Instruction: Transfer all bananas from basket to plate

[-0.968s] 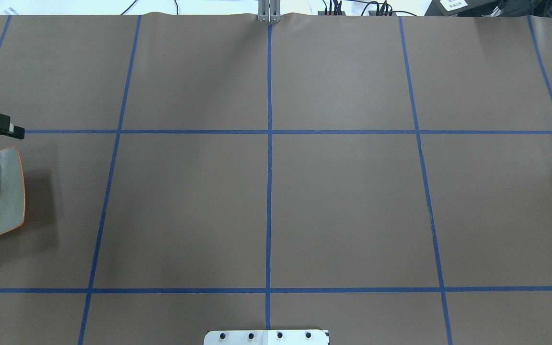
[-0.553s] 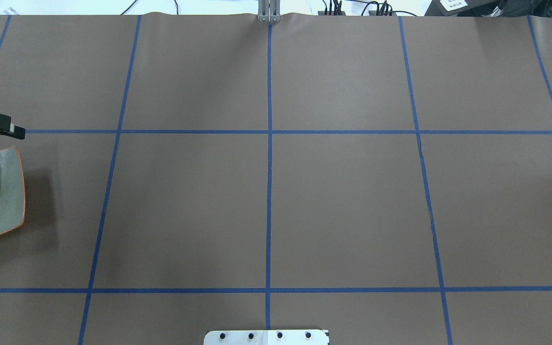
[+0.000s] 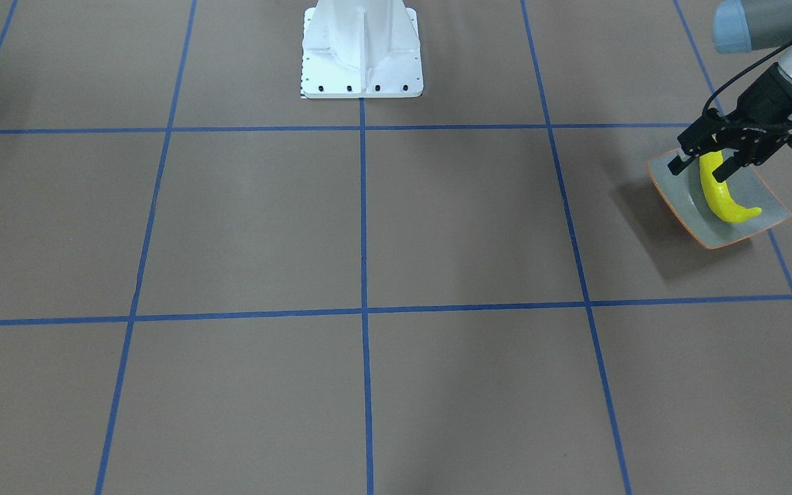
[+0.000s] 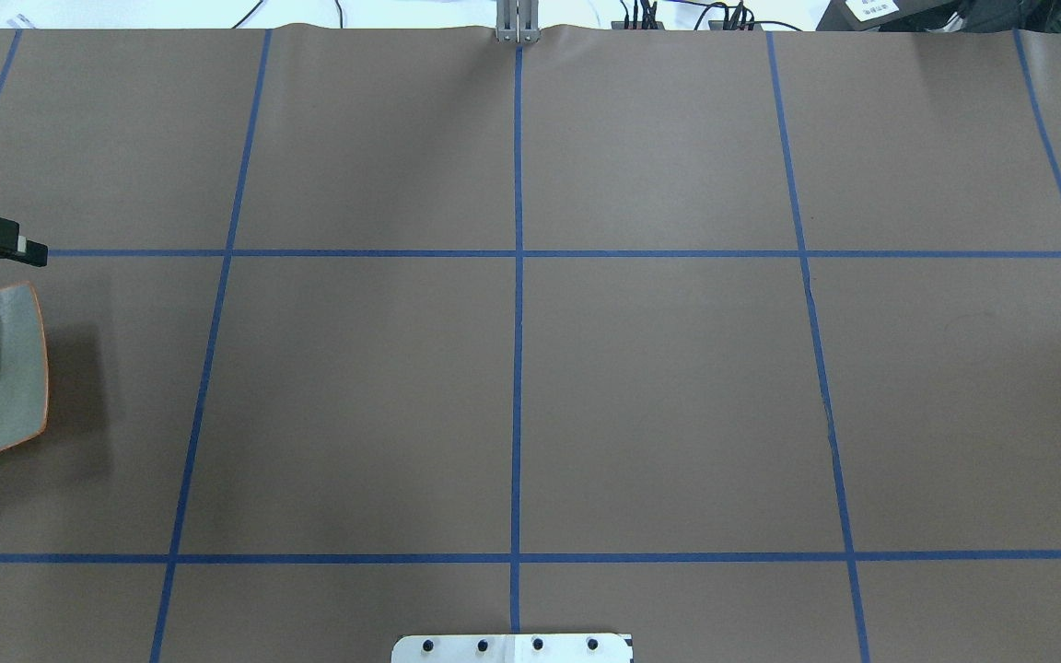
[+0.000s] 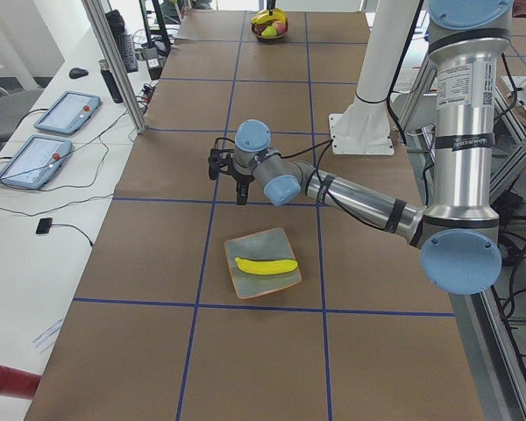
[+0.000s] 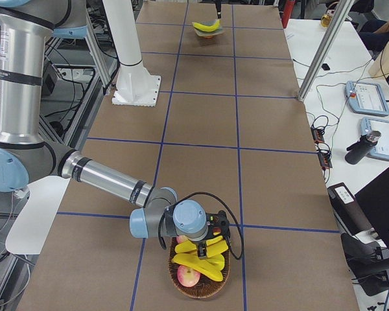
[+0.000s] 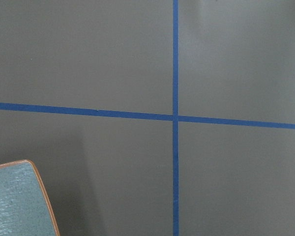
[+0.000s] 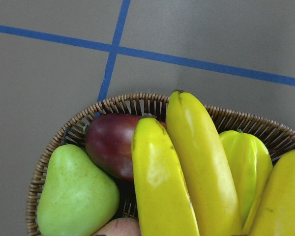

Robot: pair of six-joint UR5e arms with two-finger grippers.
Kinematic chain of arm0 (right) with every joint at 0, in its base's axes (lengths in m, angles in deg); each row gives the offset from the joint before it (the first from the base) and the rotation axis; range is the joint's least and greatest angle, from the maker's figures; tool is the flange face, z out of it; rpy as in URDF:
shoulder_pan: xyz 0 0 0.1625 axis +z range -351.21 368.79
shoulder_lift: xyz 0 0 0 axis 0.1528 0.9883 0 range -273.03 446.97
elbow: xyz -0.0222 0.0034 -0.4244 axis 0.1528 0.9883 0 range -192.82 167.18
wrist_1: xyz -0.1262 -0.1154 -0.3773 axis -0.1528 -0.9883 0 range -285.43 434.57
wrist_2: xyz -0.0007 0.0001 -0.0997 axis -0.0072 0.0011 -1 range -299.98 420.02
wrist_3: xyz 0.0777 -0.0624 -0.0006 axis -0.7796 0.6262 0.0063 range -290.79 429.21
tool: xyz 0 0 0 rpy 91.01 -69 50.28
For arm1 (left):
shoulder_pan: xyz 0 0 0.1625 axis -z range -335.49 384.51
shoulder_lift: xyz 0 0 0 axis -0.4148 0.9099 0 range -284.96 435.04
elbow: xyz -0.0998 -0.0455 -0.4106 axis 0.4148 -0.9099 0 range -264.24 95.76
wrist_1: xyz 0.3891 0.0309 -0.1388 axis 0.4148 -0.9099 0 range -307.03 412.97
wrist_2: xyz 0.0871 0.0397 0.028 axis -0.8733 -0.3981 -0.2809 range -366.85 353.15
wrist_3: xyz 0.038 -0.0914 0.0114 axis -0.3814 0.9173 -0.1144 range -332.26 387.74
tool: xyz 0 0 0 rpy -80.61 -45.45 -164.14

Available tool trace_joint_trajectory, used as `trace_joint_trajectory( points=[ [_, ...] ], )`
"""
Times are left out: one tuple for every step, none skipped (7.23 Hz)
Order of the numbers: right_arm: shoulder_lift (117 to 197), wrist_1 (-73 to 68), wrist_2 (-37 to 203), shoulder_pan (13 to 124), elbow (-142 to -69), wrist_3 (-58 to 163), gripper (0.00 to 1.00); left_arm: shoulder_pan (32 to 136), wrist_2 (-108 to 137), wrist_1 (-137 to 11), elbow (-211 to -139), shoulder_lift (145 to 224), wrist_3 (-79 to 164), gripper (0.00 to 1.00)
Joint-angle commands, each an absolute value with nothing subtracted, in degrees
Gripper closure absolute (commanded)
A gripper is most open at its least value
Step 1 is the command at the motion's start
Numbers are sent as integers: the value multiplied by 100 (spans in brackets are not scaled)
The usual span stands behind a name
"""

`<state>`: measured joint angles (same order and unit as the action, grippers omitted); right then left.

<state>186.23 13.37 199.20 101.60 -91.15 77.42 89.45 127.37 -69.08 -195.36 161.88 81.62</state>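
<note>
Nothing is shifting overhead; we are lowering our right tool [image 6: 207, 243], grip untellable, directly above bananas [image 8: 187, 162] lying lengthwise in the basket [image 8: 132, 101], left tool [image 3: 700, 168] released beside the plate [image 3: 771, 199].

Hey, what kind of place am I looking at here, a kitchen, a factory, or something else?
Most likely a robotics lab: a big robot arm stands at a table marked off with blue tape lines, and control tablets with cables sit on a side desk.
</note>
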Motion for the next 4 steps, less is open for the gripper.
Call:
trace_joint_trajectory(
  points=[
    [18594, 1340, 19932, 10160, -8955, 7923, 15, 8946, 12736, -6911, -19542, 16196, 8162, 0],
    [18585, 1340, 19941, 10160, -8963, 7923, 18, 8946, 12736, -6920, -19542, 16188, 8162, 0],
    [18585, 1332, 19941, 10160, -8963, 7923, 34, 8946, 12736, -6920, -19542, 16179, 8162, 0],
    [18585, 1340, 19941, 10160, -8963, 7923, 77, 8946, 12745, -6920, -19542, 16179, 8162, 0]
  ],
)
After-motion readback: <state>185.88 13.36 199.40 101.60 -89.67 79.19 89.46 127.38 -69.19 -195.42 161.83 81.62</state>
